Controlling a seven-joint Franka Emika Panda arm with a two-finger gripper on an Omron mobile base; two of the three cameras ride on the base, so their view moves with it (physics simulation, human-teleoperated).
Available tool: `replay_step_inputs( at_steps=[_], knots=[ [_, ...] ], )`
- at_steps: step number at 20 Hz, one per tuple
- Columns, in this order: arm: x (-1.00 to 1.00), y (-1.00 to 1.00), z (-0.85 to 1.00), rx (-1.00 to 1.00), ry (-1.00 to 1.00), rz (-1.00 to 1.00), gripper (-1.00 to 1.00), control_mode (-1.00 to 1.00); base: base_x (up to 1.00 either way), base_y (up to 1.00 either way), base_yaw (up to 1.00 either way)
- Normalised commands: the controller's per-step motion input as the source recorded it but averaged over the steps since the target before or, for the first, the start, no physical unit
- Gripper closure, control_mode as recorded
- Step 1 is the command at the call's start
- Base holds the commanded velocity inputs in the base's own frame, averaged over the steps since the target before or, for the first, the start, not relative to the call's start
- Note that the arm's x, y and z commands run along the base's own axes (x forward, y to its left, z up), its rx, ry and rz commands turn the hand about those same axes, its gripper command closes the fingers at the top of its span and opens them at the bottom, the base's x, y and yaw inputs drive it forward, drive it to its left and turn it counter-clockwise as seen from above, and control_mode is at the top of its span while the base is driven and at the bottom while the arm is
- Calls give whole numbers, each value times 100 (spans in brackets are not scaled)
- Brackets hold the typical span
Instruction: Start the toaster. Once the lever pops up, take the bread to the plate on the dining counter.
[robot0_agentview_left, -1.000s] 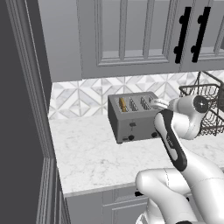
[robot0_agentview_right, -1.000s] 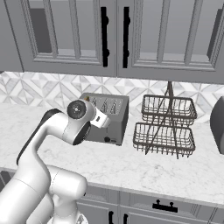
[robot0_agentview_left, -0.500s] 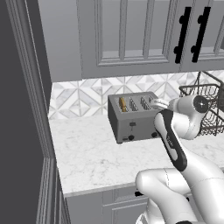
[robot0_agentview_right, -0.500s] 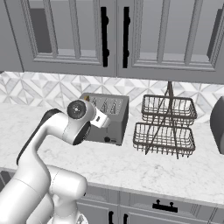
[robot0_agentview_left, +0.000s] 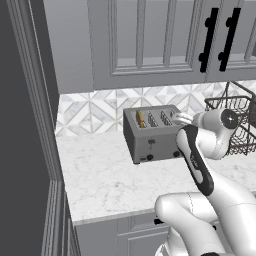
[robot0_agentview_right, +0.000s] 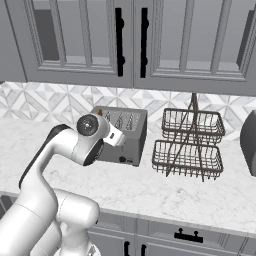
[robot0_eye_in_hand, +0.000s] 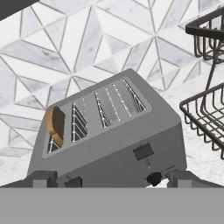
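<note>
The grey four-slot toaster (robot0_agentview_left: 150, 137) (robot0_agentview_right: 124, 134) (robot0_eye_in_hand: 109, 140) stands on the marble worktop against the tiled wall. The bread (robot0_agentview_left: 140, 119) (robot0_eye_in_hand: 56, 126), a tan slice, sticks up from the slot at one end. On the toaster's front face are two dark levers, one lever (robot0_eye_in_hand: 143, 152) near the middle and another (robot0_eye_in_hand: 73, 181) low under the bread, and a round knob (robot0_eye_in_hand: 153, 177). My gripper (robot0_eye_in_hand: 112, 180) (robot0_agentview_left: 181, 119) hovers open just in front of and above the toaster, its fingertips (robot0_eye_in_hand: 43, 178) wide apart and holding nothing. The plate and the dining counter are out of view.
A dark two-tier wire basket rack (robot0_agentview_right: 192, 145) (robot0_agentview_left: 235, 120) (robot0_eye_in_hand: 205, 87) stands close beside the toaster. A grey, round-sided object partly shows at the far edge. Grey wall cabinets (robot0_agentview_right: 130, 40) hang above, and a tall dark panel (robot0_agentview_left: 25, 125) bounds the worktop on the other side.
</note>
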Motion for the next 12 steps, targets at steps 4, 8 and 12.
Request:
replay_step_inputs(
  at_steps=[4,8,12],
  knots=[
    [0,0,0,0,0,0,-100,-100,0,0,0],
    [0,0,0,0,0,0,-100,-100,0,0,0],
    [0,0,0,0,0,0,-100,-100,0,0,0]
  ],
)
